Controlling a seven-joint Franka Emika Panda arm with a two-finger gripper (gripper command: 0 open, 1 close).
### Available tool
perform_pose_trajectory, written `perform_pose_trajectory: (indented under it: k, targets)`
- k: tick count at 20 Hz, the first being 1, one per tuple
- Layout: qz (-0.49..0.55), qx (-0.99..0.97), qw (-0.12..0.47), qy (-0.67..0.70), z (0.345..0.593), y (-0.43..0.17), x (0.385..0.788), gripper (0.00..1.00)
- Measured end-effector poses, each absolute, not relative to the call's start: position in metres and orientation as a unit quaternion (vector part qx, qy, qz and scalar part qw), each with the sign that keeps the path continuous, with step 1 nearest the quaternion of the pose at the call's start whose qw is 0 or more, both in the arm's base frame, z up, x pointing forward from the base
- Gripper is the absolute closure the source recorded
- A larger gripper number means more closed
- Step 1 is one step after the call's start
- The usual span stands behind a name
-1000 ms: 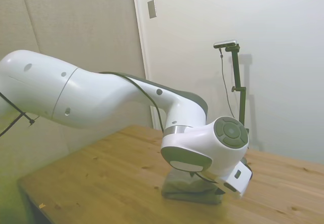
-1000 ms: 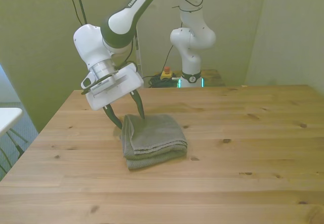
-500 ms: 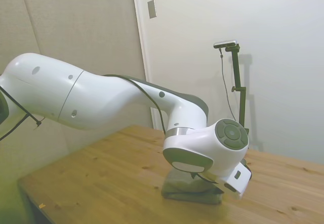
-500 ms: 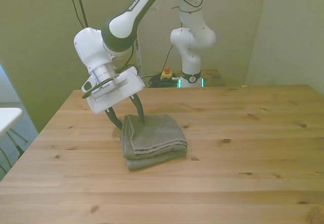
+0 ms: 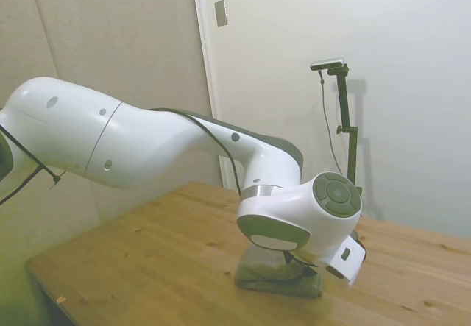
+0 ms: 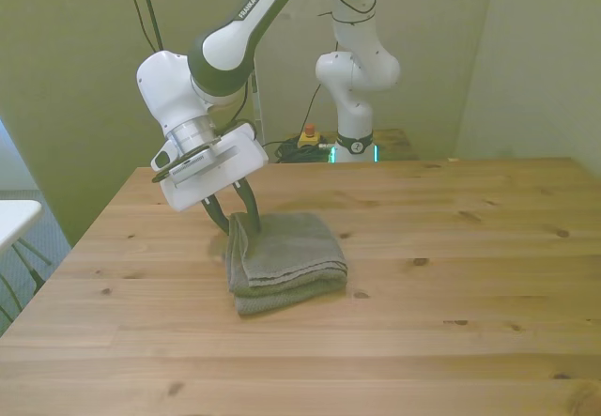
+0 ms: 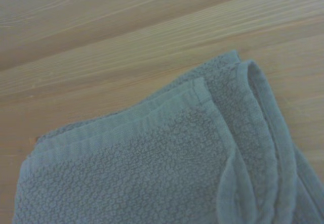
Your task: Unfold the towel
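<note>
The grey-green towel (image 6: 286,256) lies folded in several layers on the wooden table (image 6: 432,341), left of the middle in the front view. My gripper (image 6: 237,221) tilts down onto the towel's far corner on the front view's left. Its two dark fingers are drawn in on that corner, with the cloth edge between them. In the side view the towel (image 5: 276,276) shows as a dark pad under the white wrist, which hides all but the tips of the fingers. The wrist view looks down on the towel (image 7: 152,168), where the stacked hemmed edges meet at a corner.
The table's edge on the front view's left (image 6: 70,247) is close to the gripper. A red button (image 6: 307,137) sits behind the table's far edge. Bare wood (image 5: 147,252) lies between the towel and the near corner in the side view.
The fingers have closed in from a wide stance around the towel's corner to a narrow grip on it. The hand dipped slightly; the towel has not moved.
</note>
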State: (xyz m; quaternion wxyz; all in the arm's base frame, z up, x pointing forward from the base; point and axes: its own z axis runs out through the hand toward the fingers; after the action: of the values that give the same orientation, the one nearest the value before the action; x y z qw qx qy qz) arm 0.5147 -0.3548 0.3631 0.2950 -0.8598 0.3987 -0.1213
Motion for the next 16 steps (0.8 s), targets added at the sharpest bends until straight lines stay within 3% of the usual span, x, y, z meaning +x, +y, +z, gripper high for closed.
perform_pose_trajectory:
  k: [11,16]
  targets:
    - [-0.122,-0.860,0.295,0.398,0.363,-0.355,0.517,1.00]
    - [-0.145,-0.868,0.290,0.375,0.396,-0.332,0.532,1.00]
